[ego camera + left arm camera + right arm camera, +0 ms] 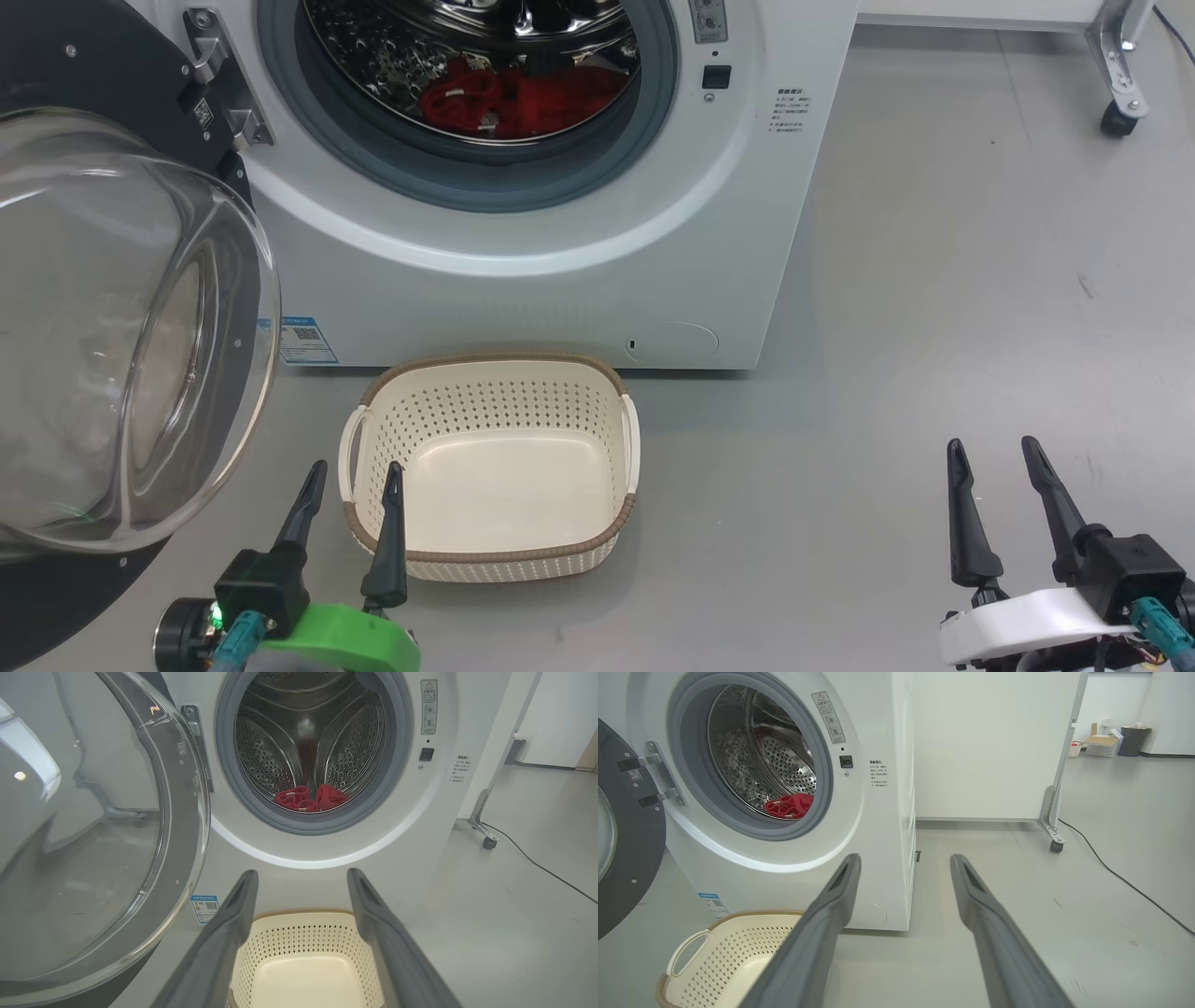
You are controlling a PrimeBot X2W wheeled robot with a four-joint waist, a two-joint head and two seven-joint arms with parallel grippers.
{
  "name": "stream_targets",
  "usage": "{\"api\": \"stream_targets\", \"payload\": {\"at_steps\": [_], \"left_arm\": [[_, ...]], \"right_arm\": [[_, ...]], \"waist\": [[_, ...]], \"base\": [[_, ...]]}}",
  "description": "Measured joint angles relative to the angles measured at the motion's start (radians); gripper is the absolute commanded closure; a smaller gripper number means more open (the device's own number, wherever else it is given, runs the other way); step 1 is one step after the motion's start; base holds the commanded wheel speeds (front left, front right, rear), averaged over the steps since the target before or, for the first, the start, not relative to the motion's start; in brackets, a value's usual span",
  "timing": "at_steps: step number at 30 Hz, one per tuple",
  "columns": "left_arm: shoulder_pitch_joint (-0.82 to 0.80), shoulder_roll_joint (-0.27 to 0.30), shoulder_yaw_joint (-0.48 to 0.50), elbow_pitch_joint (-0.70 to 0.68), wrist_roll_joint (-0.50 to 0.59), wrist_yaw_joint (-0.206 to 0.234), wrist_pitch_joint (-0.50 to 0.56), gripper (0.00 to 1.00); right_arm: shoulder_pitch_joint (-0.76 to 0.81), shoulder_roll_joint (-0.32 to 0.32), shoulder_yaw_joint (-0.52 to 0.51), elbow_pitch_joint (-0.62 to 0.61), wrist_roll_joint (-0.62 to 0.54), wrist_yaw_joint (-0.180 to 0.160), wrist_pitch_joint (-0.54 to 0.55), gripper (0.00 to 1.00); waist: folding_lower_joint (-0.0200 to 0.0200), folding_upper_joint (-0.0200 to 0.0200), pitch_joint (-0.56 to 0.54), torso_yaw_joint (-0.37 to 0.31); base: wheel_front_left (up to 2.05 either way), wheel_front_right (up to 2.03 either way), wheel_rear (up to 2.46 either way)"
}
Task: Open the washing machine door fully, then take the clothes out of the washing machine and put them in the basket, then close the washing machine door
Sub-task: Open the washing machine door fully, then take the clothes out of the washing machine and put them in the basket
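I had the washing machine door (121, 327) standing out to the left of the washing machine (560, 280), hung on its hinge (219, 84), with the glass bowl bulging toward the near side. I judged it open far enough: the mouth of the steel drum (392, 56) was unobstructed from the front, so an arm could go straight in without brushing the black rim.

The clothes (513, 101) lay in a red heap at the bottom of the drum, just behind the grey rubber ring (485, 182), where loose fabric naturally settles. None had come out, so by my reckoning the unloading step was the one in hand.

The basket (495, 358) sat on the floor (934, 327) just in front of the machine, below the opening and slightly left of its centre, with nothing in it. That spot made sense to me, since a garment lifted over the ring would need only a short trip down.

The left gripper (358, 467) hovered at the basket's near left corner, close to the door's lower edge, its two fingers spread wide with nothing between them. The right gripper (991, 443) hung over bare floor, well to the right of the basket, its fingers likewise apart and holding nothing. I reckoned the left arm the better placed for the reach, though the door beside it left little room to swing.
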Motion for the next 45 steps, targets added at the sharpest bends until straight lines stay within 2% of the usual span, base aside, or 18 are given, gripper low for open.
{"api": "stream_targets", "payload": {"at_steps": [22,45], "left_arm": [[-0.001,0.000,-0.022,0.009,0.000,0.008,0.010,0.00],[-0.001,0.000,-0.042,-0.004,0.001,0.007,0.010,0.00]], "right_arm": [[0.015,0.000,0.004,-0.006,0.007,-0.018,0.000,0.00],[0.022,0.000,0.012,-0.010,0.009,-0.019,0.000,0.00]], "waist": [[0.0000,0.0000,-0.014,-0.006],[0.0000,0.0000,-0.023,-0.011]], "base": [[0.00,0.00,0.00],[0.17,-0.20,0.02]]}}
